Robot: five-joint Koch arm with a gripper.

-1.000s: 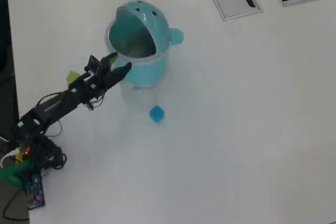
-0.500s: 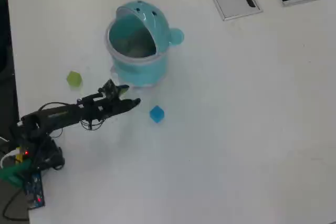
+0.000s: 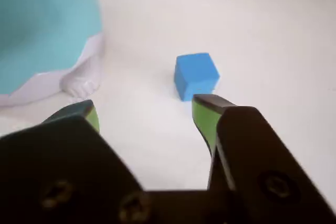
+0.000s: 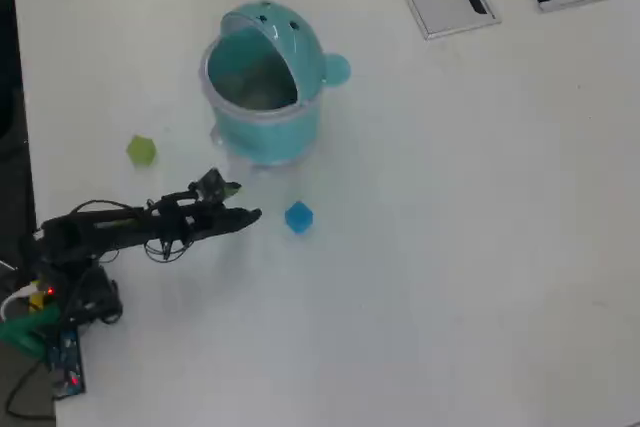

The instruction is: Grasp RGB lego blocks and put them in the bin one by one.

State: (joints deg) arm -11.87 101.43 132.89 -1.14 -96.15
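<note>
Both fingers [image 3: 206, 116] of the gripper [image 3: 144, 109] stood apart with nothing between them, their green-padded tips framing bare white table [image 3: 273, 35] in the wrist view. Just ahead of the right-hand fingertip, and a little outside the gap, sat the blue block [image 3: 195, 75], flat on the table and apart from the pad. Beyond the left-hand finger rose the teal wall of the bin [image 3: 44, 24], near but not touching. From overhead, the gripper [image 4: 240, 204] pointed toward the blue block [image 4: 298, 217], which lay just past the tips on the right of that view. The bin [image 4: 265, 122] stood above the fingers with its domed lid tipped back, and the yellow-green block [image 4: 141, 151] lay well behind them, to the left.
</note>
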